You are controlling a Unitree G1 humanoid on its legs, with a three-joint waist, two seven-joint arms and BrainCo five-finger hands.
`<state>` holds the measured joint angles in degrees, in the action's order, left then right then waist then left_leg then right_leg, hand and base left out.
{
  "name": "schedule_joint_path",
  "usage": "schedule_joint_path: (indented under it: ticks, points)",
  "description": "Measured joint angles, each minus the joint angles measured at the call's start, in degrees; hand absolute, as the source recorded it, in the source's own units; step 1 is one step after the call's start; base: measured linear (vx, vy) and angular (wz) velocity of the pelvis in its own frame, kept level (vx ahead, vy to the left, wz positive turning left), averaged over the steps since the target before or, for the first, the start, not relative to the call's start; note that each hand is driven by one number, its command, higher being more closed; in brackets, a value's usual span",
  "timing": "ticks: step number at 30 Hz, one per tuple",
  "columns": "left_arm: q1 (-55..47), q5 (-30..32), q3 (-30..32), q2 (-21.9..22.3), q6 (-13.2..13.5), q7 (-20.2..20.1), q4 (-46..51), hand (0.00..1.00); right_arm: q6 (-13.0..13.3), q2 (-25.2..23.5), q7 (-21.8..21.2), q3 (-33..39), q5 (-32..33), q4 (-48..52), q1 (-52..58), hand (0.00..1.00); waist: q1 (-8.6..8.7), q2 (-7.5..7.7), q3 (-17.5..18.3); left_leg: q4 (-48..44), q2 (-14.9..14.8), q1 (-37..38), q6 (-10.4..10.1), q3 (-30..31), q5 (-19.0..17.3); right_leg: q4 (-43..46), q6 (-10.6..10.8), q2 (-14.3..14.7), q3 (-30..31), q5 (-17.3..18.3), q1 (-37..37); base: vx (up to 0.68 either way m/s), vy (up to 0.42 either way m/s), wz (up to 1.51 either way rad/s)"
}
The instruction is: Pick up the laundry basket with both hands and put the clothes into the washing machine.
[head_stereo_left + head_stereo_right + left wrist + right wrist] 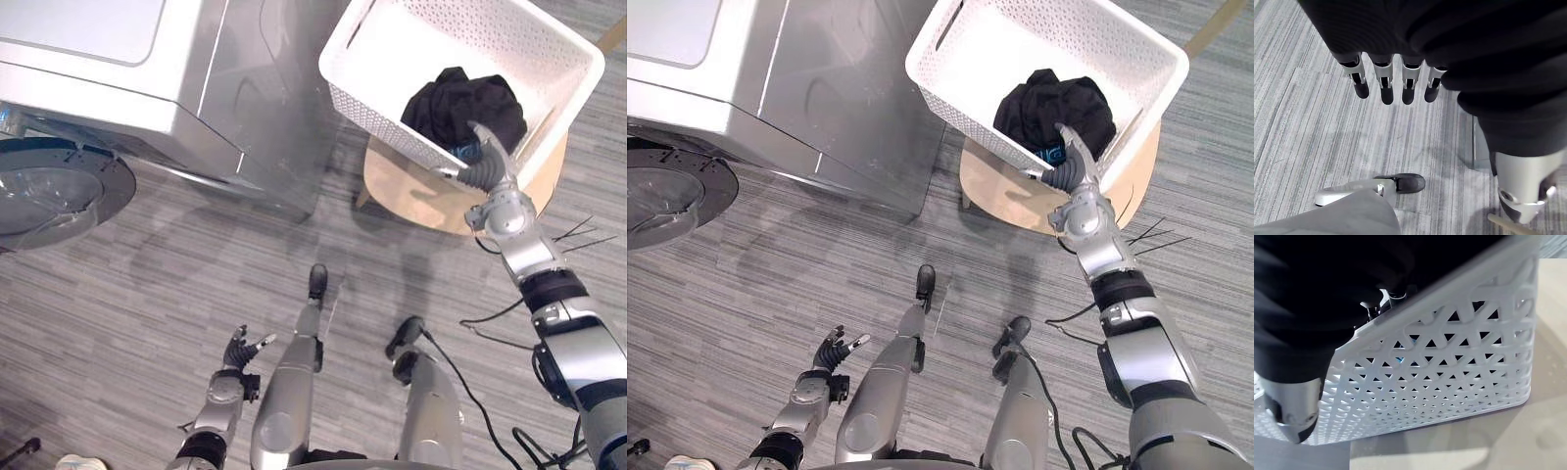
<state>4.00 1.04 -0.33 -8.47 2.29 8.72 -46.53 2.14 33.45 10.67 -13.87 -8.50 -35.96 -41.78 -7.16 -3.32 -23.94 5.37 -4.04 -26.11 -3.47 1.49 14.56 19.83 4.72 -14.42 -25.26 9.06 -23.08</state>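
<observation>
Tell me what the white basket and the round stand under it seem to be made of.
Laundry basket: probably moulded plastic, matte white; its walls are a regular pierced lattice. Round stand: seemingly pale wood or plywood, smooth, tan; no grain shows clearly.

Bright, even light; soft shadows.

White basket (pixel 377 116) on round wooden stool (pixel 411 196); stool, washer (pixel 196 88) on grey floor (pixel 147 294).

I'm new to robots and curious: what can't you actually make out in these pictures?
Right hand's fingers in the laundry basket: partly hidden by its perforated wall, right wrist view.
Washing machine's round door: cut by the eye views' left edge.
Black clothes: one heap, pieces uncountable.
</observation>
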Motion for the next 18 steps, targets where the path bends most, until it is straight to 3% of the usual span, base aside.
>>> schedule_joint_path:
  ticks: [10,18]
  points:
    - [-0.2,3.2,0.7,-1.9,-1.4,-1.0,-2.5,0.0,1.5,0.2,-2.1,0.7,-1.4,8.9,4.6,0.0,0.97,2.46,1.2,0.1,-1.6,2.4,-0.1,-1.5,-0.1,-4.2,-0.1,2.4,1.5,-2.7,2.9,-0.03,-0.045,-0.11]
    - [-0.2,3.1,0.9,-2.0,-1.8,-0.9,-3.5,0.0,1.5,0.2,-0.3,2.8,-1.5,8.7,1.6,0.0,1.85,2.63,1.3,0.1,-1.8,2.4,0.0,-2.1,-0.1,-5.2,-0.3,2.7,2.2,-3.9,2.9,0.0,-0.039,-0.06]
